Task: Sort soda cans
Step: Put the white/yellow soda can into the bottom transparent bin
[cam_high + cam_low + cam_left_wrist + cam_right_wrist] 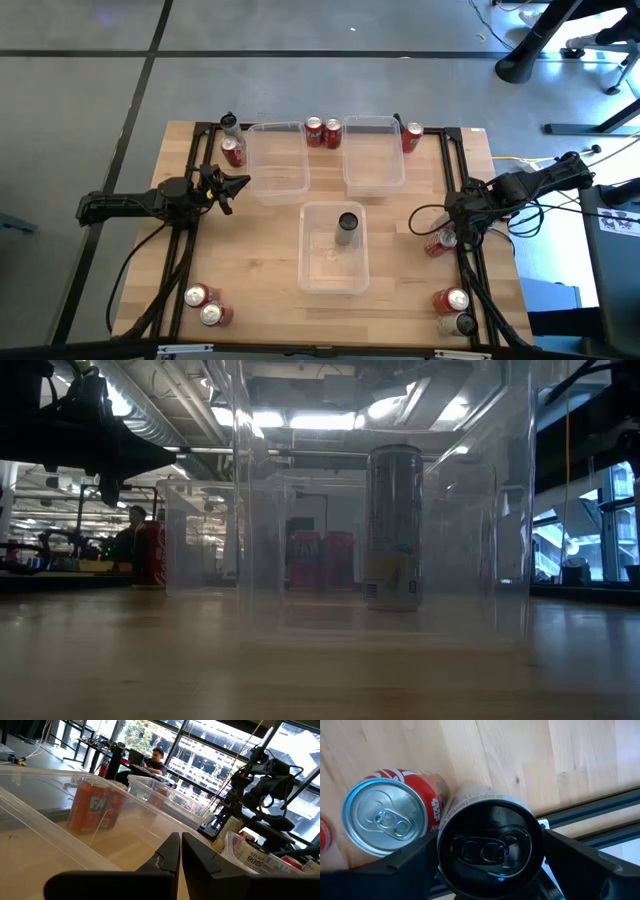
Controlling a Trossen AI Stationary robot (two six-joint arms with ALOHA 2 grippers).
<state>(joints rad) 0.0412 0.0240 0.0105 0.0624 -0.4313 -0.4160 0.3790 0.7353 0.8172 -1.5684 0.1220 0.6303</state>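
Soda cans stand in small groups around the table. A tall dark can (347, 228) stands upright in the near clear bin (333, 282) and also shows in the low view (393, 525). Two red cans (324, 132) stand between the two far bins. My right gripper (446, 236) points down at the right edge, over a dark can (487, 847) that stands beside a red can (385, 817), and is open around it. My left gripper (236, 184) hangs shut and free beside the left far bin (277, 160), its fingers (170, 855) almost together. My right gripper does not hold the dark can yet; the can's top is between the two open fingers (415, 862), one on each side. It comes from above, pointing down. The can is upright; whether its base is on the table is hidden.
More cans stand at the far left (232, 150), far right (411, 138), near left (205, 305) and near right (455, 310) corners. Black frame rails (465, 260) and cables run along both table sides. A person sits in the room behind (157, 759).
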